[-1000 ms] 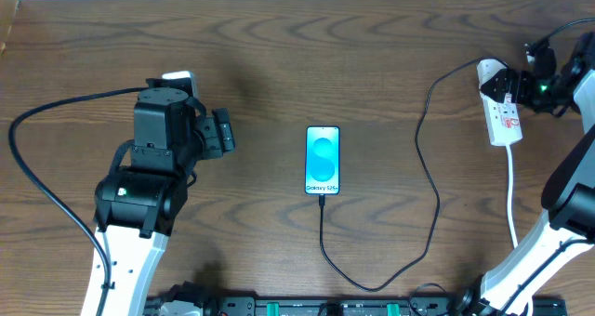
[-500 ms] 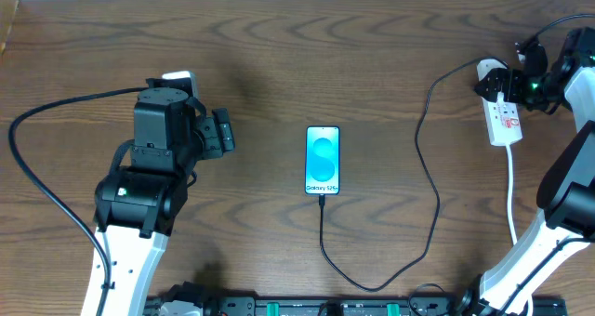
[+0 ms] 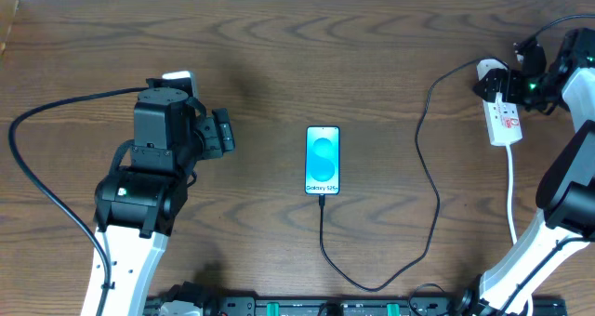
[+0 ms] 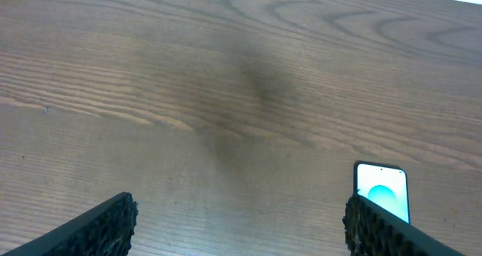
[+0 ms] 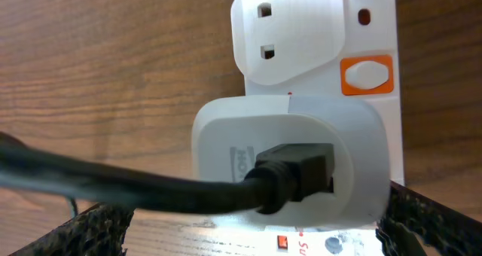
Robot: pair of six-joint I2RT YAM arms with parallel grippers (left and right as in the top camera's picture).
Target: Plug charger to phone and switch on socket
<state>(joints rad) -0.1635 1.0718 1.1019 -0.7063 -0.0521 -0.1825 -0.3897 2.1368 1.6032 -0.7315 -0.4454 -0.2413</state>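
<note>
Hovering over socket [image 3: 507, 125], right tool [image 5: 263, 227] jaws wide, left tool [image 4: 248, 230] parted

Charger [image 5: 290, 162] in white socket [image 5: 301, 38]

Note that your right claw [image 3: 517, 79] has shifted slightly across the socket [image 3: 507, 125] toward the phone's side. The white adapter [image 5: 226, 135] now sits directly ahead of the claw.

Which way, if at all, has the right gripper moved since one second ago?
Yes. In the overhead view, the right gripper has shifted slightly toward the phone's side, further over the plugged end of the socket, which has not moved.
</note>
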